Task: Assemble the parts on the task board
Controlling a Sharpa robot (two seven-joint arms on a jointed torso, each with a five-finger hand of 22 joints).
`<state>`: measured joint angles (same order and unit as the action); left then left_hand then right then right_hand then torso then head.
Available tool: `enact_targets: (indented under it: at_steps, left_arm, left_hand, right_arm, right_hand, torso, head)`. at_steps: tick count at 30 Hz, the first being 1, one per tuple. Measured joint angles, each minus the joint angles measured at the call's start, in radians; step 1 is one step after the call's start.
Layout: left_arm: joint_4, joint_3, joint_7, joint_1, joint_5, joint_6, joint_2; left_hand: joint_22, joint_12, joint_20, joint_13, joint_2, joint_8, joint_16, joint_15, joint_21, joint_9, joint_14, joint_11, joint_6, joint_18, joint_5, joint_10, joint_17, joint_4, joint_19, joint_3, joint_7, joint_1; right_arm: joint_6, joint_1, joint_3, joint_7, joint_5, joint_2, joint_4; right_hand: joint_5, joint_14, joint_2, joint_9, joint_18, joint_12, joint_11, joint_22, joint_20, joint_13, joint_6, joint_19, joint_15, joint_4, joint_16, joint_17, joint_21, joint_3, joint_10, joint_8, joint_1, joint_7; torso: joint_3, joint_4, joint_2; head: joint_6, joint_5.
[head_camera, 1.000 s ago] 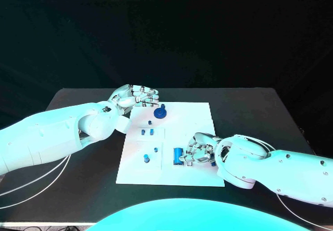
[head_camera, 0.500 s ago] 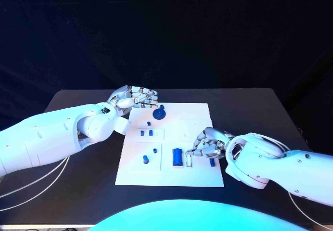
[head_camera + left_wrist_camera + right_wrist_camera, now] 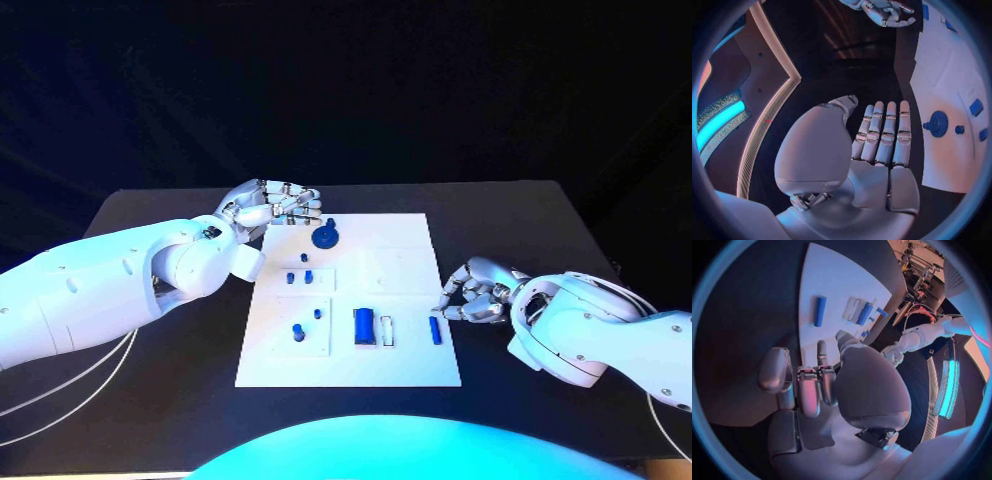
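The task board (image 3: 389, 300) lies in the middle of the black table (image 3: 548, 220). The right hand (image 3: 476, 291) sits at the board's right edge with its fingers curled in and nothing between them. Just beside it, near that edge, a slim blue bar (image 3: 436, 330) lies flat, apart from the fingers. A wider blue block (image 3: 365, 325) lies beside a white slot piece (image 3: 387, 329) toward the near edge. The left hand (image 3: 274, 205) hovers off the board's far left corner, fingers bent inward, holding nothing. A round blue knob (image 3: 327, 237) stands near that corner, and small blue pegs (image 3: 299, 277) stand along the left edge. By the look of it, the robot is between placements. The next move likely calls for pinching one loose part and aligning it squarely over its seat.
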<state>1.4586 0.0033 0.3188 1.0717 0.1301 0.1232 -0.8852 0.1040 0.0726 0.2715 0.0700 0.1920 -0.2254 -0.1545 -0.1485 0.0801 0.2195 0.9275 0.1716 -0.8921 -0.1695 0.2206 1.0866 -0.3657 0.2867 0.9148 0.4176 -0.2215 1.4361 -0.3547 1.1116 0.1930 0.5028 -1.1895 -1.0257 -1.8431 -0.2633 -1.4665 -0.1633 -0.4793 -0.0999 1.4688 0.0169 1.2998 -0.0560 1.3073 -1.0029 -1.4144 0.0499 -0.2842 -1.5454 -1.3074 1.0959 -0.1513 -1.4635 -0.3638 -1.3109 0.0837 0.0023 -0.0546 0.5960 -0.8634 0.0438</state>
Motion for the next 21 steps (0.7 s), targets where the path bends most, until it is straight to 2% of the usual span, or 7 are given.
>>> enact_targets:
  at_steps: [5,6,8,21]
  left_arm:
    - [0.0,0.0,0.0,0.0,0.0,0.0,0.0]
    - [0.0,0.0,0.0,0.0,0.0,0.0,0.0]
    - [-0.001,0.0,0.0,0.0,0.0,0.0,0.001]
    - [-0.002,0.0,-0.002,0.0,0.0,-0.001,0.002]
  left_hand:
    - [-0.001,0.0,0.0,0.0,0.0,0.0,0.0,0.0,0.0,0.0,0.0,0.0,0.0,0.0,0.0,0.0,-0.001,0.0,0.0,0.0,0.0,0.0]
    - [-0.001,0.0,0.0,0.0,0.0,0.0,0.0,0.0,0.0,0.0,0.0,0.0,0.0,0.0,0.0,0.0,-0.001,0.0,0.0,0.0,0.0,0.0]
    - [-0.001,0.0,0.0,0.0,0.0,0.0,0.0,0.0,0.0,0.0,0.0,0.0,0.0,0.0,0.0,0.0,-0.001,0.0,0.0,0.0,0.0,0.0]
    - [-0.001,0.0,0.0,0.0,0.0,0.0,0.0,0.0,0.0,0.0,0.0,0.0,0.0,0.0,0.0,0.0,0.0,0.0,0.0,0.0,0.0,0.0]
  right_arm:
    - [0.013,-0.031,0.001,0.009,-0.029,-0.01,0.003]
    - [0.015,-0.036,0.002,0.01,-0.035,-0.01,0.004]
    - [0.019,-0.045,0.002,0.013,-0.044,-0.01,0.008]
    - [0.024,-0.063,0.002,0.02,-0.073,0.023,0.028]
  right_hand:
    - [0.0,0.0,-0.001,-0.006,0.0,-0.006,-0.009,0.0,0.0,0.0,-0.018,0.0,0.0,-0.004,0.0,0.0,0.0,-0.004,-0.002,-0.008,0.001,-0.008]
    - [0.0,0.002,-0.008,-0.008,0.0,-0.006,-0.01,0.0,0.0,0.0,-0.018,0.0,0.003,-0.004,0.0,0.0,0.0,-0.004,-0.003,-0.01,0.013,-0.008]
    - [0.0,0.0,-0.004,-0.01,0.0,-0.006,-0.01,0.0,0.0,0.0,-0.022,0.0,0.008,-0.004,0.0,0.0,0.0,-0.004,-0.003,-0.012,0.04,-0.011]
    - [0.0,0.0,-0.001,-0.012,0.0,-0.006,-0.01,0.002,0.0,0.0,-0.022,0.0,0.008,-0.004,0.0,0.0,0.0,-0.004,-0.003,-0.012,0.049,-0.011]
  torso:
    - [0.0007,0.0001,0.0]
    - [0.0007,0.0,0.0]
    - [0.0007,0.0,0.0]
    - [0.0001,0.0012,0.001]
  head:
    - [-0.001,-0.001]
    - [-0.001,-0.001]
    - [-0.001,0.0]
    - [-0.003,0.0]
